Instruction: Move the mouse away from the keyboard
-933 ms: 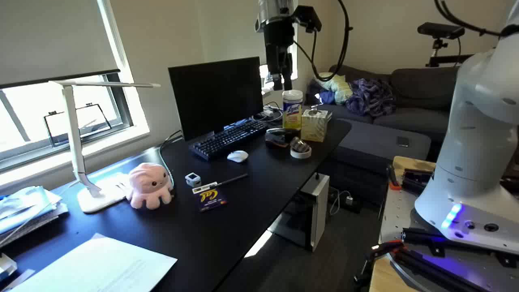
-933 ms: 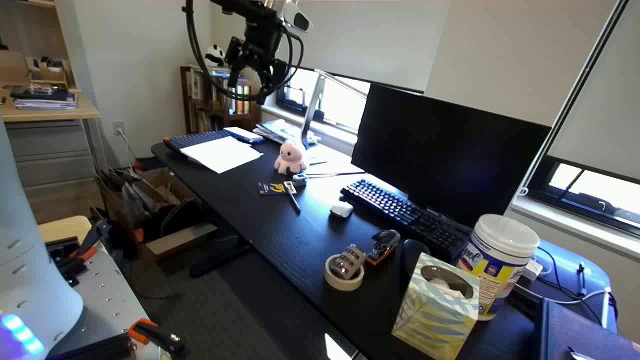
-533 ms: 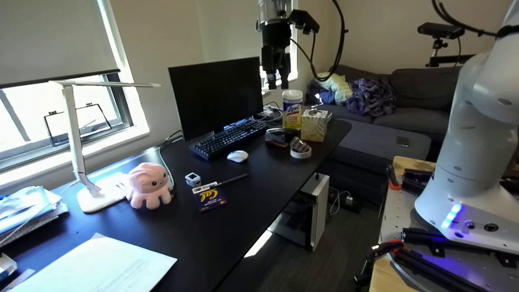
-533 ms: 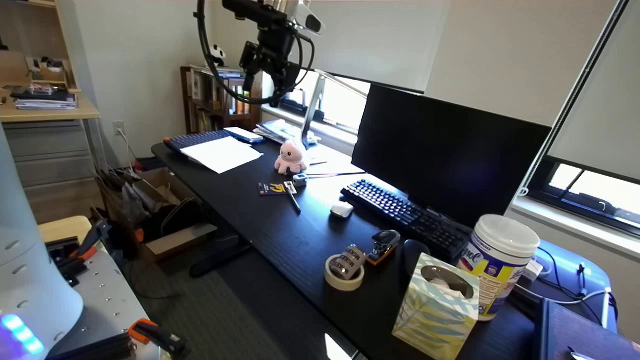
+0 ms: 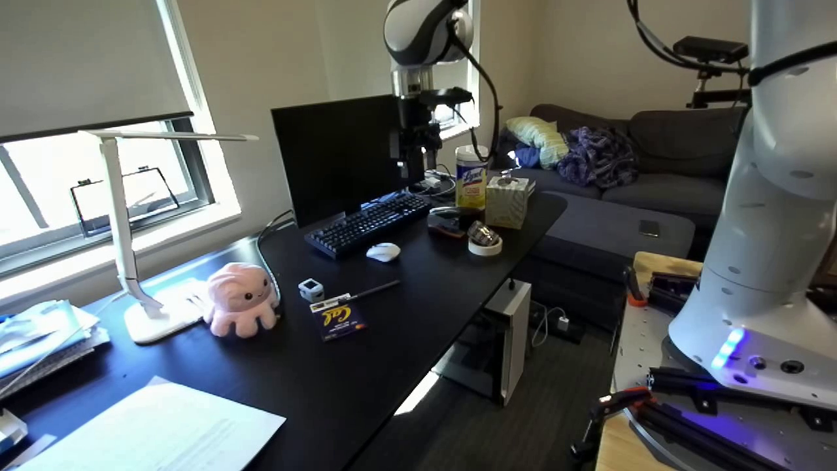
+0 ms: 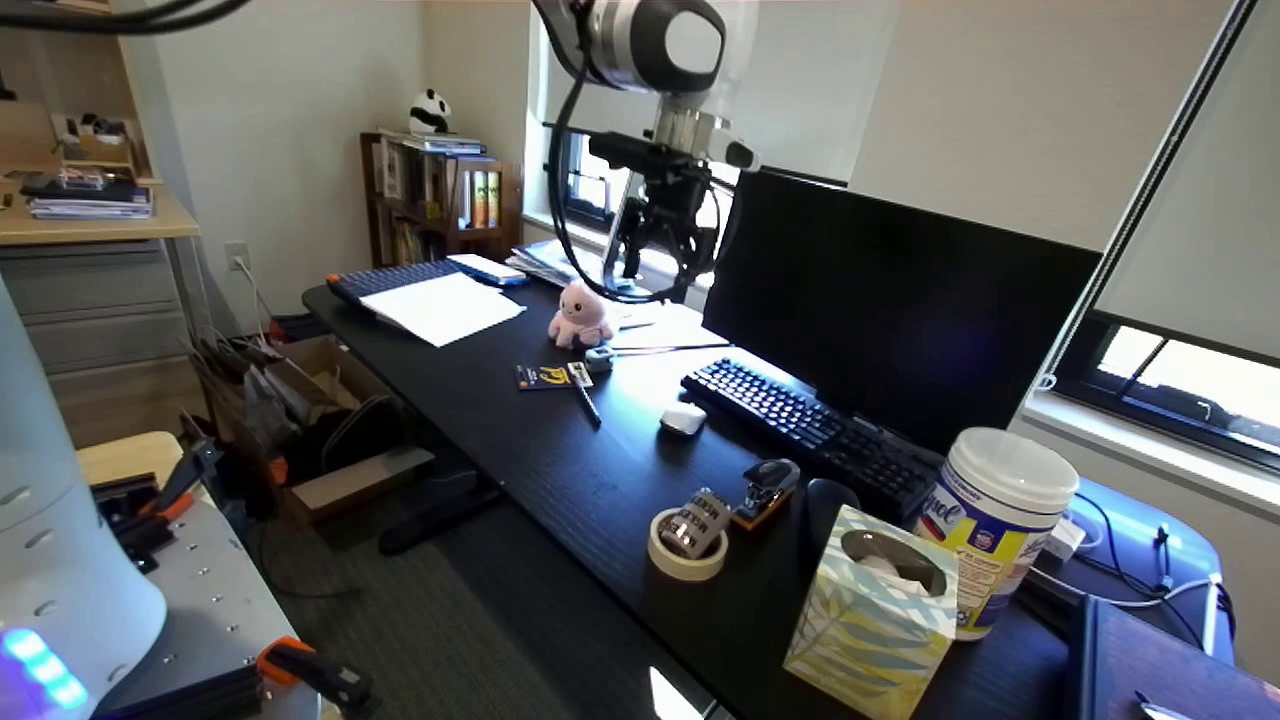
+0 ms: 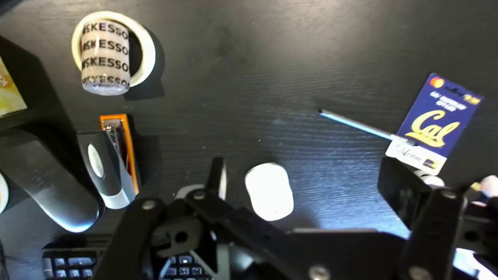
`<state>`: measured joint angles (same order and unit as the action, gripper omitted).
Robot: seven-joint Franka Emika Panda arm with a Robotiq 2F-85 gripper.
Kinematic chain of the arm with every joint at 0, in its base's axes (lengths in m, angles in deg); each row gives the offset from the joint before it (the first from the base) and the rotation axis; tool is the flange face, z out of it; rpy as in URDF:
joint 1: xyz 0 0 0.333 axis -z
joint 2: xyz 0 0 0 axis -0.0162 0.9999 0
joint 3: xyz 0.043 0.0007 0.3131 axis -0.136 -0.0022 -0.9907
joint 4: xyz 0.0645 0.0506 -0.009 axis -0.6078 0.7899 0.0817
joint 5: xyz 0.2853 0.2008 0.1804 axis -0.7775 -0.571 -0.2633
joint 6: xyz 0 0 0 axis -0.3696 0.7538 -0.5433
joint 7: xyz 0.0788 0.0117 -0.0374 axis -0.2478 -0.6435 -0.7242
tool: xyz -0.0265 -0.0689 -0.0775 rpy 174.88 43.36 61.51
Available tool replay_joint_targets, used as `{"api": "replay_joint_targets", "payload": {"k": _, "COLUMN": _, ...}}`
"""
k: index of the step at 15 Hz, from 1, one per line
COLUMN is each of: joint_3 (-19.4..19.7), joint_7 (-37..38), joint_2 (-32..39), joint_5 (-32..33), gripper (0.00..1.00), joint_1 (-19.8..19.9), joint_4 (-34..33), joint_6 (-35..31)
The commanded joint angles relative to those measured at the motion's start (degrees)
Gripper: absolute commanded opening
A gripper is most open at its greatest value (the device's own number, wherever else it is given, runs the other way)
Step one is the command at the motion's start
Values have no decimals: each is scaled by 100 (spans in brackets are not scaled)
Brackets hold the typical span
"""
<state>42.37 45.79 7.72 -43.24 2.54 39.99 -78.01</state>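
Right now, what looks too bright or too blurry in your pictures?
In the wrist view, the mouse is so bright it's almost plain white, bluish glare shines on the desk beside it, and the small print on the Cal card is blurry; in an exterior view, much of the window glows white.

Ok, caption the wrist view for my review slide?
Open tool above a dark desk, the white mouse framed between its jaws, keyboard partly hidden at the bottom edge.
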Motion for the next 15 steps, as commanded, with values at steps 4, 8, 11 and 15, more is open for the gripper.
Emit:
{"api": "replay_joint_targets", "payload": {"k": 4, "joint_3": -73, "joint_7": 317, "joint_2": 1296, "joint_5": 268, "gripper": 100, "joint_1": 83, "joint_4": -1081, "joint_6": -142}}
{"api": "replay_joint_targets", "payload": {"k": 8, "joint_3": -70, "joint_7": 347, "joint_2": 1480, "joint_5": 274, "gripper": 100, "joint_1": 86, "joint_4": -1334, "joint_6": -139}}
{"api": "replay_joint_targets", "payload": {"k": 11, "joint_3": -148, "joint_7": 121, "joint_2": 2003, "joint_5": 328, "gripper": 100, "joint_1": 123, "joint_4": -1922, "joint_6": -61}}
{"api": "replay_joint_targets", "payload": {"k": 15, "joint_3": -350, "joint_7": -143, "joint_2": 3094, "joint_5": 49, "gripper": 100, "joint_1": 356, "joint_4": -3228, "joint_6": 73}}
